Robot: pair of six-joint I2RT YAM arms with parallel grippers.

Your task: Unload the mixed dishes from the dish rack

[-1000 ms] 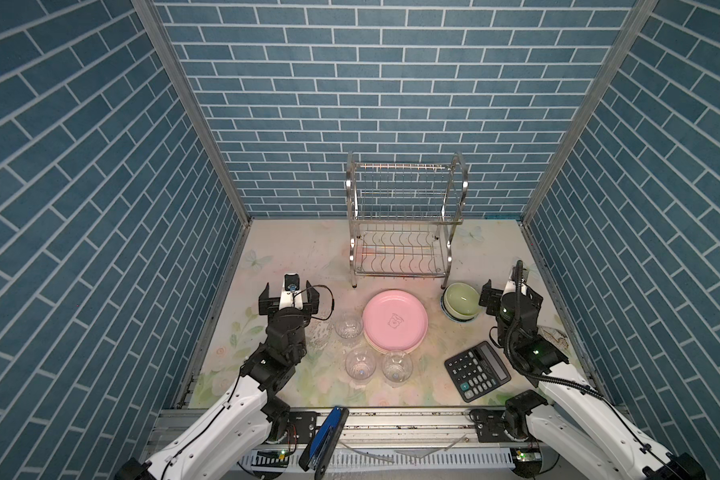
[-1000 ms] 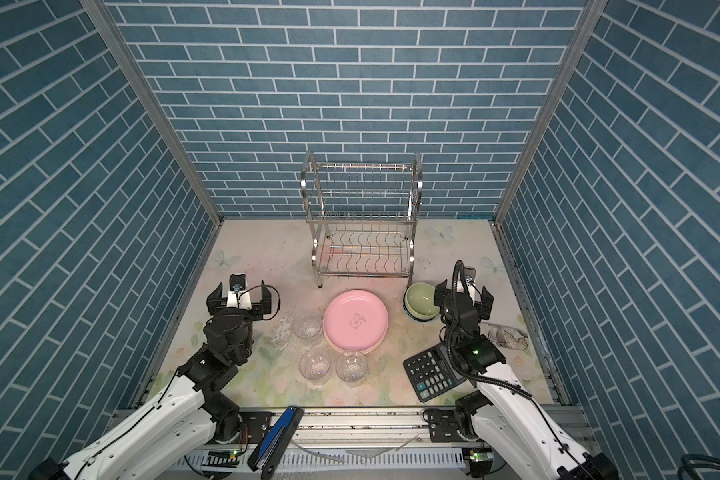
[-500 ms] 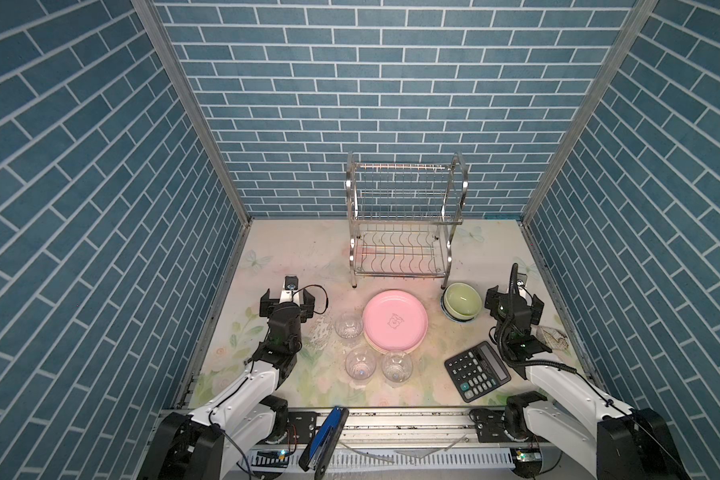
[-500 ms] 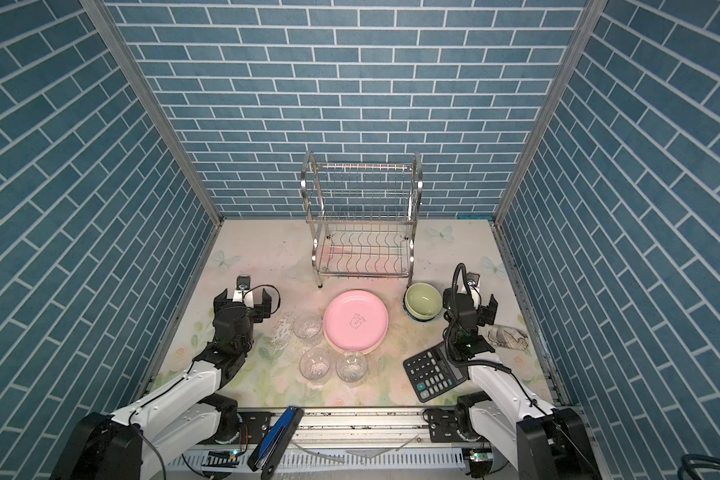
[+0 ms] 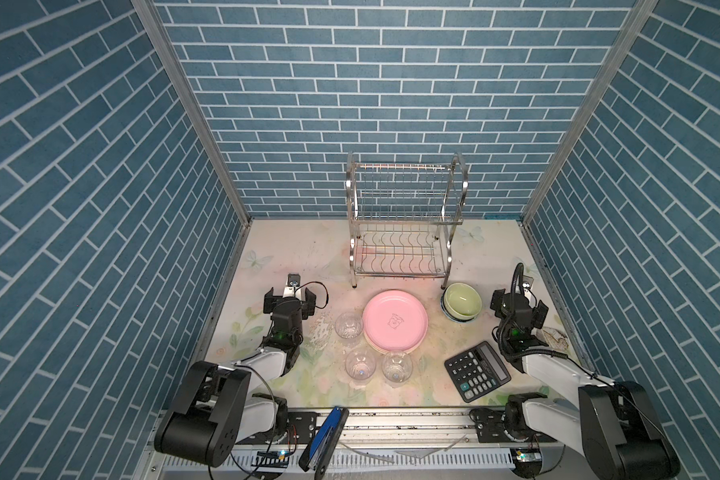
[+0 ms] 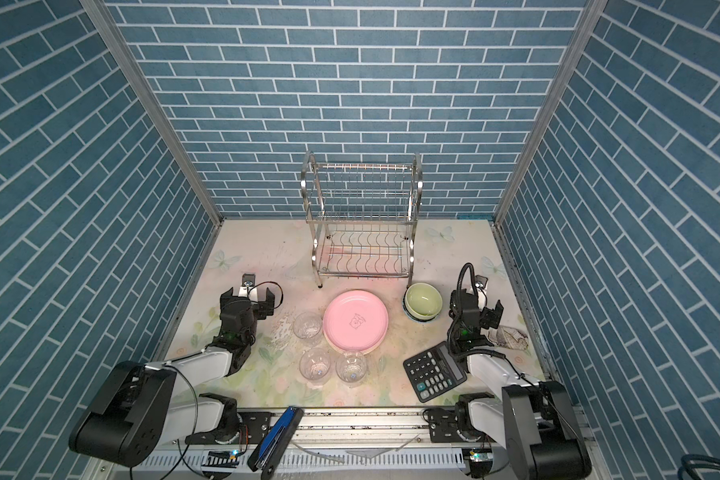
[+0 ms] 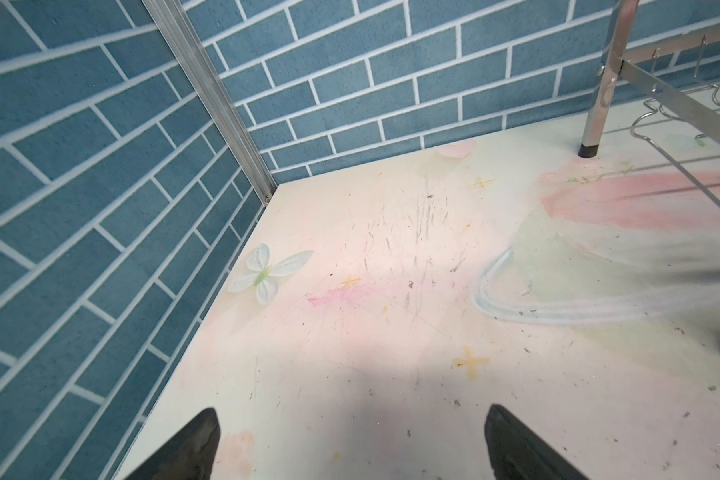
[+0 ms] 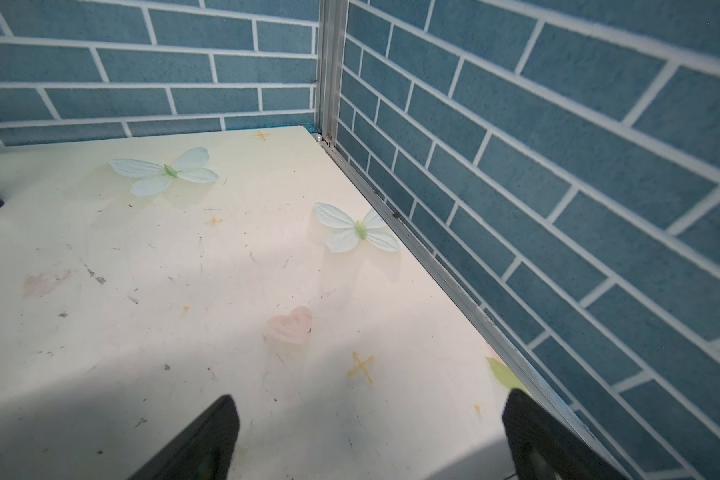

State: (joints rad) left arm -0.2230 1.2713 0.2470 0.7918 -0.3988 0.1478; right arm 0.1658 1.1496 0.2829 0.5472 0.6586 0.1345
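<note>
Dish rack (image 5: 408,221) (image 6: 362,222): silver wire, two tiers, upright on four legs at the back middle of the table (image 5: 292,249), close to the brick-patterned rear wall (image 5: 391,104). Plates: one stack on the table just in front of the rack, with the pink plate (image 5: 395,320) (image 6: 355,320) uppermost and paler rims showing beneath it. A small printed figure marks its centre, too small to read. Bowls: nested stack just right of the plates, near the rack's front right leg, with the pale-green bowl (image 5: 462,300) on top and a blue-edged rim below. Glasses (image 5: 348,326): three, clear, upright. One is hard against the left edge of the plate stack and two sit side by side nearer the front. Calculator (image 5: 476,371): black, lying askew right of the glasses; key markings and any brand too small to read. Left gripper (image 5: 289,298) (image 7: 352,449): jaws spread wide, nothing between them, low over bare table left of the glasses. Right gripper (image 5: 519,307) (image 8: 371,440): released likewise and empty, right of the bowls and behind the calculator. Printed butterflies (image 8: 356,228) decorate the tabletop.
</note>
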